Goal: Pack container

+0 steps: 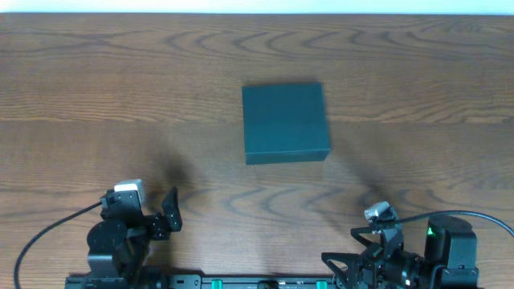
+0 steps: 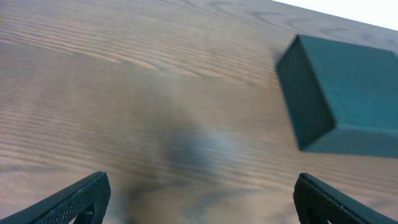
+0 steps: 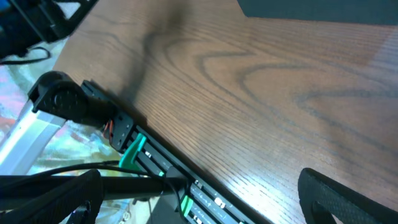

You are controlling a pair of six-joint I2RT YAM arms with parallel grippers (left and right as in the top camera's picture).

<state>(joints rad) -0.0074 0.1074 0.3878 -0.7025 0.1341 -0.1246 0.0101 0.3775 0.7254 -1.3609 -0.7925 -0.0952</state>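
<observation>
The container (image 1: 286, 122) is a dark teal square box with its lid closed, standing in the middle of the wooden table. It also shows at the upper right of the left wrist view (image 2: 345, 93), and its edge shows at the top of the right wrist view (image 3: 317, 9). My left gripper (image 1: 165, 215) is open and empty at the front left, well short of the box; its fingers stand wide apart in the left wrist view (image 2: 202, 199). My right gripper (image 1: 353, 257) is open and empty at the front right, over the table's front edge (image 3: 205, 199).
A black rail with green clips (image 3: 155, 168) runs along the table's front edge. Cables (image 1: 48, 233) trail from both arm bases. The table's far edge (image 1: 257, 11) meets a white wall. No snack packets are in view.
</observation>
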